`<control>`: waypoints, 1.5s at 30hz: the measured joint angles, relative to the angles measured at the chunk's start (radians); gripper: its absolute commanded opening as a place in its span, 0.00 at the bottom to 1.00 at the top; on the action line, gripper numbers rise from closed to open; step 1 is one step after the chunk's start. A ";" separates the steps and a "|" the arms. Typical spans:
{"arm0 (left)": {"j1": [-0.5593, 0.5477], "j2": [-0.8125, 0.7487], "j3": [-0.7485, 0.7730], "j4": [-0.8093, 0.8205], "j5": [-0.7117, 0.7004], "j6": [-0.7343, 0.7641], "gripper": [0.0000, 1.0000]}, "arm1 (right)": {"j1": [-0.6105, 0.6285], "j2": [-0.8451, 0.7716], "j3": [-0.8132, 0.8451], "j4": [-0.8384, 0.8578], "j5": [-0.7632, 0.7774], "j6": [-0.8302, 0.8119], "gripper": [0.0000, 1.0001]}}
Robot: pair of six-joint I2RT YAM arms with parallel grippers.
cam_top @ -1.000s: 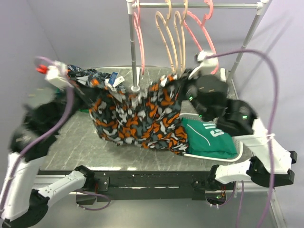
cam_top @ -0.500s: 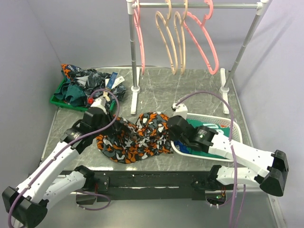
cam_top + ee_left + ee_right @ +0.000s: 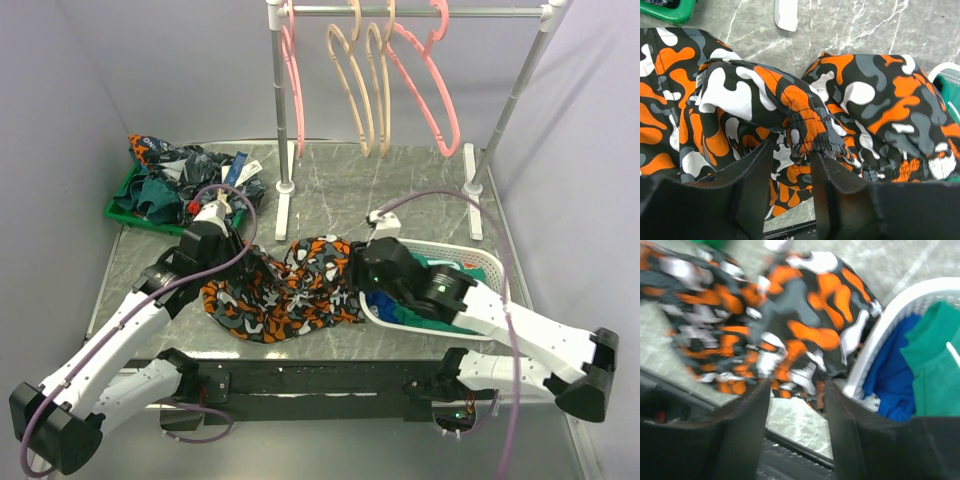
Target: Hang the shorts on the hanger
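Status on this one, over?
Open: left gripper, right gripper, both at the shorts. Shorts heaped on table, not on pink hanger. Alongside: white basket.

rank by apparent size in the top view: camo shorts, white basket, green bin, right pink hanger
1. orange-black-white camouflage fabric shorts
2-3. white plastic basket, green plastic bin: alike, both partly covered, unranked
4. right-hand thin pink plastic hanger

**Camera Placement**

The top external view looks down from high behind the near edge of the table (image 3: 330,175), facing the clothes rail (image 3: 470,10) at the far edge. Each wrist view sits close above the shorts (image 3: 790,100), angled downward; the right one is blurred. All three views share the shorts and the rim of the white basket (image 3: 880,335).
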 measured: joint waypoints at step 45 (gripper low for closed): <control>0.000 0.097 0.065 0.031 0.076 0.069 0.35 | -0.977 0.649 1.236 -0.128 -0.541 -0.489 0.70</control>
